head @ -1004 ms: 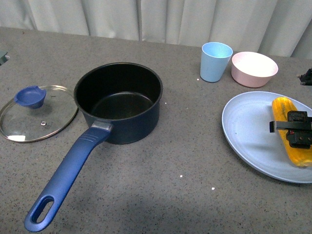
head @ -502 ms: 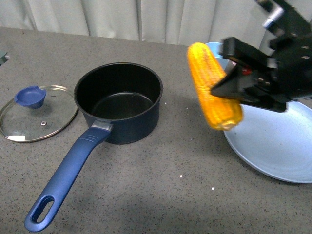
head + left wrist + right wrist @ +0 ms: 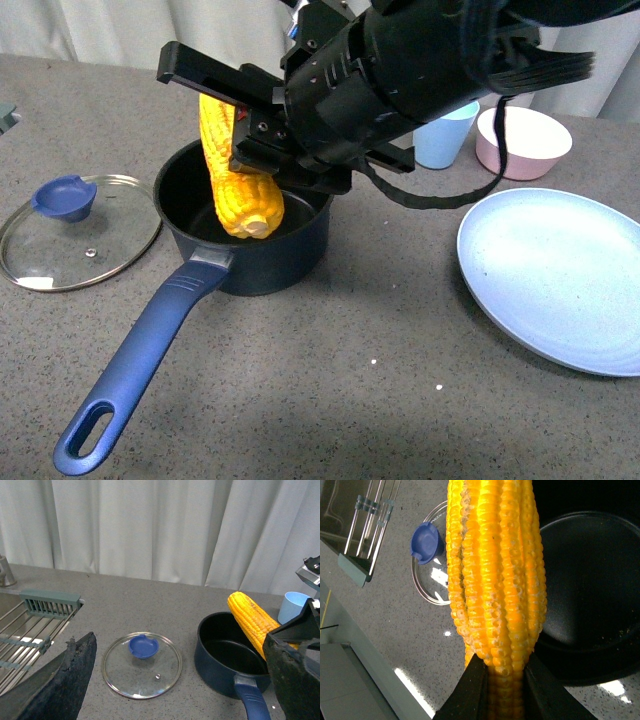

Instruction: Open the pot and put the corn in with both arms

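The dark navy pot (image 3: 285, 235) stands open on the grey counter, its long blue handle (image 3: 140, 360) pointing toward the near edge. Its glass lid (image 3: 80, 232) with the blue knob lies flat to the pot's left. My right gripper (image 3: 240, 120) is shut on the yellow corn (image 3: 235, 170) and holds it tilted over the pot's mouth, lower end just above the inside. In the right wrist view the corn (image 3: 495, 575) fills the middle, with the pot (image 3: 590, 590) beneath. My left gripper (image 3: 180, 680) is open and empty, away from the lid (image 3: 142, 665) and pot (image 3: 225, 655).
A pale blue plate (image 3: 555, 275) lies empty at the right. A light blue cup (image 3: 445, 135) and a pale pink bowl (image 3: 525, 140) stand behind it, partly hidden by my right arm. A sink with a rack (image 3: 30, 625) is at the far left.
My right gripper has lifted the corn off the plate and carried it left, from above the plate to over the pot's mouth. The plate is now empty.
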Controlling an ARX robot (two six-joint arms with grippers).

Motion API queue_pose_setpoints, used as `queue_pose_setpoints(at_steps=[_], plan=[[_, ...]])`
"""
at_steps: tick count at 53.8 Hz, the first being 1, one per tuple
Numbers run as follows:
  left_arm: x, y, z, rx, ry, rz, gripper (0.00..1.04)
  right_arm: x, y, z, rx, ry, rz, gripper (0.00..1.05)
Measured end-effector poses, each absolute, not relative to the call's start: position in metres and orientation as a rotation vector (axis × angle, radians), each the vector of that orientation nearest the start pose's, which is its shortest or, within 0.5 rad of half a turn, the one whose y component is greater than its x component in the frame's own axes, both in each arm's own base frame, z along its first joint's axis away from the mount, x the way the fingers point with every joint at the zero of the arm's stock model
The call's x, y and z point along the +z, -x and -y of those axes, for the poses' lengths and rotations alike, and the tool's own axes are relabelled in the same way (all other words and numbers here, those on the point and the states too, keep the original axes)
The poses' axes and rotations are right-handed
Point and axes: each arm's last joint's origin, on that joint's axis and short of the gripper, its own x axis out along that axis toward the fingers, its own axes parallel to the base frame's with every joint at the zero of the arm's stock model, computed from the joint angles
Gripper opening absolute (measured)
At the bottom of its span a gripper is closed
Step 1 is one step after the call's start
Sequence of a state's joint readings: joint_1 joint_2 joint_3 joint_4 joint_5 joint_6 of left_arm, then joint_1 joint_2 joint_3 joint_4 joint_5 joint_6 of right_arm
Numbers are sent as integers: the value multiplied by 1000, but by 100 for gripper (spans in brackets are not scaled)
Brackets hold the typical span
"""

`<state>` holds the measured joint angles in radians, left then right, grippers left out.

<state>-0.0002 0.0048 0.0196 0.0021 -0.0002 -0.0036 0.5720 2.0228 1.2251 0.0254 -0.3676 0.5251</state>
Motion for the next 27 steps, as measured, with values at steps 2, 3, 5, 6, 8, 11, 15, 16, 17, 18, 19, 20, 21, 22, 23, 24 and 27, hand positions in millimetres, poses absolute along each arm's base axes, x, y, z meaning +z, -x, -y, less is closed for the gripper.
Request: queue_pose_setpoints(at_steps=[2,3,5,6,8,11,15,16,17,18,19,20,21,22,23,24,27], plan=[[170,-97,0,0,4,17,98,140,-348,-237,651,-379,-1010,12],[170,-97,0,0,4,17,98,139,-349,-238,645,-378,-1009,12],[170,-97,0,0,4,17,98,137,-351,-239,640,-381,-1010,12],[170,-97,0,0,4,17,98,136,-352,-240,636,-385,-1013,12],[170,-97,0,0,4,17,98,135,-354,-241,633,-383,-1013,12],[170,-97,0,0,4,17,98,132,-357,-242,621,-382,-1013,12],[170,-97,0,0,4,17,98,129,-362,-243,611,-387,-1014,12],[170,-97,0,0,4,17,98,128,-363,-244,608,-386,-1014,12],[170,-97,0,0,4,17,98,128,-363,-244,607,-387,-1014,12],[170,-97,0,0,4,17,98,127,-364,-244,606,-388,-1015,12],[170,-97,0,0,4,17,98,127,-364,-244,605,-389,-1016,12],[170,-97,0,0,4,17,98,127,-365,-245,603,-389,-1017,12],[170,-97,0,0,4,17,98,126,-366,-245,600,-388,-1019,12],[170,-97,0,0,4,17,98,126,-366,-245,598,-387,-1019,12],[170,-97,0,0,4,17,98,126,-366,-245,594,-387,-1018,12],[170,-97,0,0,4,17,98,125,-367,-245,592,-388,-1020,12],[170,-97,0,0,4,17,98,124,-368,-246,588,-389,-1020,22]])
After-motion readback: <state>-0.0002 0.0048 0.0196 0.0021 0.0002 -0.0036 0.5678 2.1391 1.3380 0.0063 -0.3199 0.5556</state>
